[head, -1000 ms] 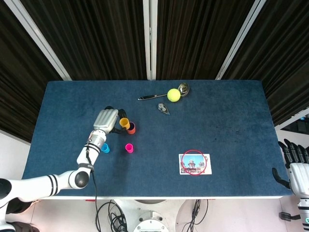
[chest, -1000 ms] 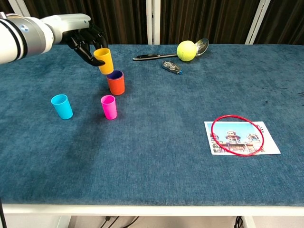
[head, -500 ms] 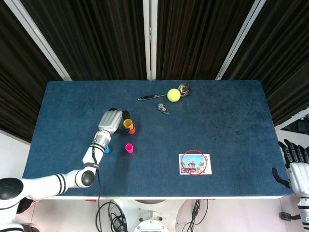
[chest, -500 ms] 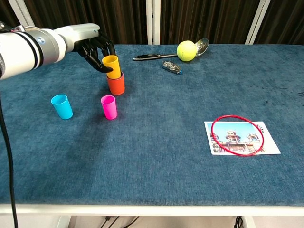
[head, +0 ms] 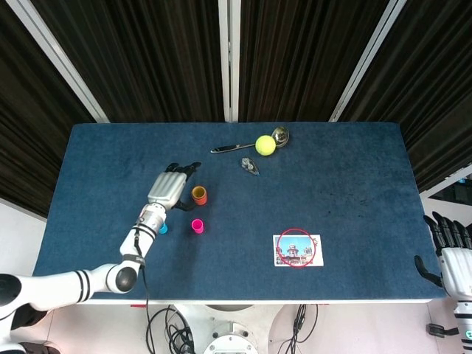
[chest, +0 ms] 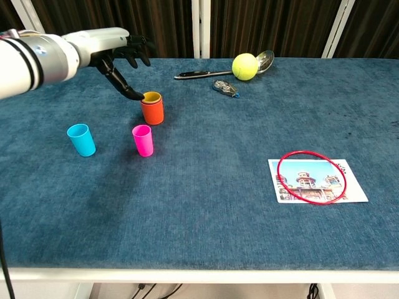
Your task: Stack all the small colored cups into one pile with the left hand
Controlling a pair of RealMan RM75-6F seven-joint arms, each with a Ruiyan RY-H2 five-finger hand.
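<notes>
Dark curtains hang behind a table [chest: 206, 230] covered in blue cloth. At the left hand [chest: 118, 59], the fingers [chest: 138, 53] are spread apart and hold nothing; one fingertip reaches down to just beside the rim of the yellow cup [chest: 152, 97]. That yellow cup sits nested in the orange cup [chest: 152, 111], only its rim showing. The pink cup [chest: 143, 140] stands alone just in front of the stack, and the blue cup [chest: 81, 139] stands further left, apart from both. Far across the table lie a tennis ball [chest: 245, 66] touching a spoon [chest: 218, 70], and near the front a postcard [chest: 317, 181] with a red ring [chest: 310, 177] on it. The right hand [head: 448, 254] hangs off the table's edge, fingers loosely apart, holding nothing.
</notes>
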